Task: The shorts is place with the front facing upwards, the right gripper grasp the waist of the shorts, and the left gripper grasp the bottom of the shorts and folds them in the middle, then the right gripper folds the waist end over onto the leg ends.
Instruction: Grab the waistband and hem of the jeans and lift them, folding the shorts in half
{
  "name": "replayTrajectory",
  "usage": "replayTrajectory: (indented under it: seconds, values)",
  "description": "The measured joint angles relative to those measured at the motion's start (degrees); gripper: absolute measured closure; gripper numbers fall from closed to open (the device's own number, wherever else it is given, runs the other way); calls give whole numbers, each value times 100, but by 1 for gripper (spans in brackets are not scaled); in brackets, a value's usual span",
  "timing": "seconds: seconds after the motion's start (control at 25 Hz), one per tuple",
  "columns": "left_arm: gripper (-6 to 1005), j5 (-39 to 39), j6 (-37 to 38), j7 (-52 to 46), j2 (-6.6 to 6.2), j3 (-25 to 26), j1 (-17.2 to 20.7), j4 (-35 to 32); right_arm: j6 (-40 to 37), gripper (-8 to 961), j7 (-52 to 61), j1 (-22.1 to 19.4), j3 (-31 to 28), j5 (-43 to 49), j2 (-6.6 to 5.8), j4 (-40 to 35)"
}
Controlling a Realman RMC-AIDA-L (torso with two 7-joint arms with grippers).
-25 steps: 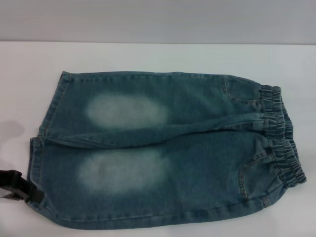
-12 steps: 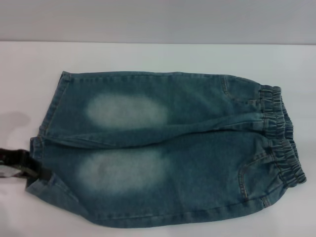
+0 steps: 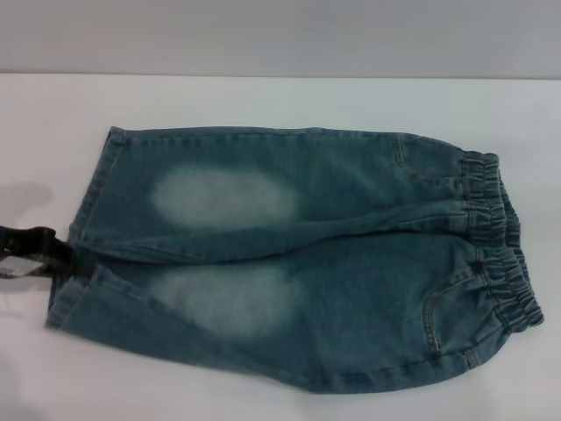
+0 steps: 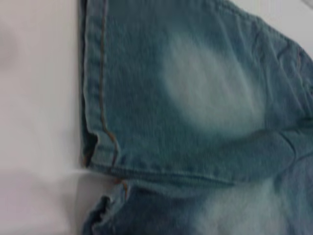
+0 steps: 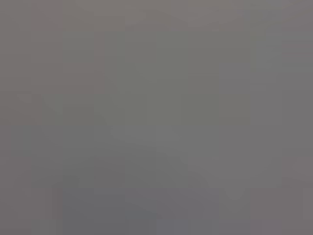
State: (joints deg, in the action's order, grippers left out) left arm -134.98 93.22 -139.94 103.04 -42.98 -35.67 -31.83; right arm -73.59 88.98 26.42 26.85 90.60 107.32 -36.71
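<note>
the shorts [image 3: 298, 254] lie spread on the white table [image 3: 263, 101], front up, both pale oval patches showing. the left gripper [image 3: 61, 254] comes in low from the table's left edge as a black claw, its tip right at the hems where the two legs meet. its fingers are closed on the cloth; the tip merges with the dark denim. just beyond the tip, the bottom of the shorts [image 3: 74, 281] on the near leg is pulled up and slanted toward the gripper, and that leg's lower edge runs diagonally away from it across the table. the far leg's hem stays flat and straight, a little farther out from the claw. the waist [image 3: 500, 237] is at the end opposite the gripper, well apart from it, puckered into small gathers along the right side of the table.

in the left wrist view the far leg's hem [image 4: 95, 83] with its orange stitching lies flat on the table, and the near leg's hem corner [image 4: 105, 213] bunches up close to the camera.

the right gripper is not seen; the right wrist view is plain grey.
</note>
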Motion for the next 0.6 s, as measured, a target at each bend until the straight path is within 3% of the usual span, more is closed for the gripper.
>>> replayTrajectory:
  seconds: [0.08, 0.32, 0.6]
  values:
    - [950, 1, -60, 16, 26, 79, -8, -33, -188, 225, 243, 51, 5, 327, -24, -137]
    - [949, 5, -172, 171, 131, 266, -33, -123, -1658, 225, 1451, 600, 27, 2658, -235, -799]
    - [948, 7, -243, 227, 146, 266, -112, -132, -2472, 225, 1728, 1106, 409, 4112, -310, -904]
